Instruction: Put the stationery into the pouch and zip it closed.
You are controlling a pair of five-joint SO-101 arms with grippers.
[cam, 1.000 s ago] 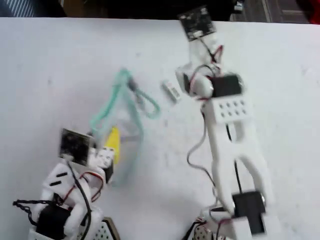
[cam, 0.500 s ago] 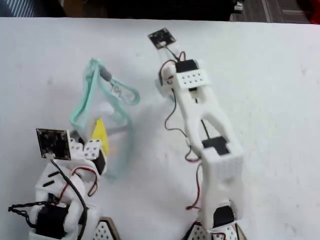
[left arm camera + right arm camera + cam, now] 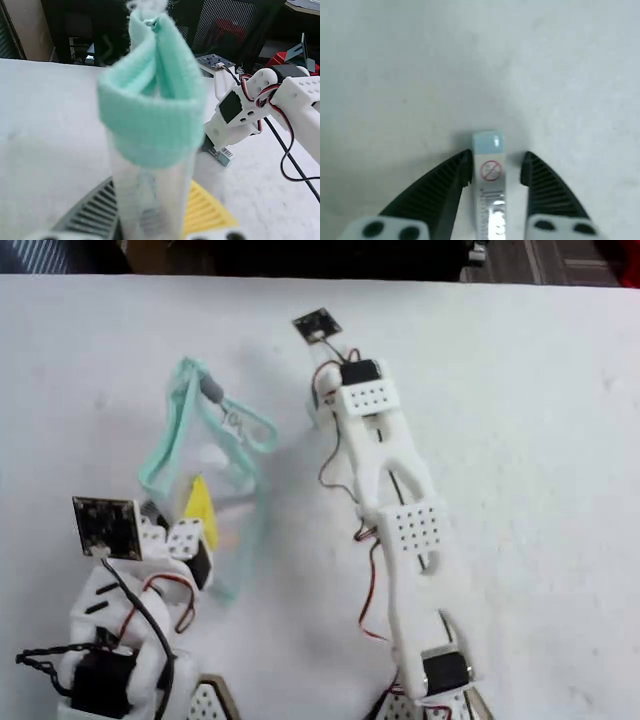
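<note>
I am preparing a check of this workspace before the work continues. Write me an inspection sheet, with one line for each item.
Surface: white table, no spills or stains seen.
Job's things: clear pouch with a green edge, held up; small white stick lying flat on the table.
Clutter: nothing seen.
Hands: left hand shut on the pouch; right hand open, one finger on each side of the white stick, not yet gripping.
Cables: red and black wires hang loose along the right arm, apart from the pouch.
Surroundings: dark chairs behind the table.
</note>
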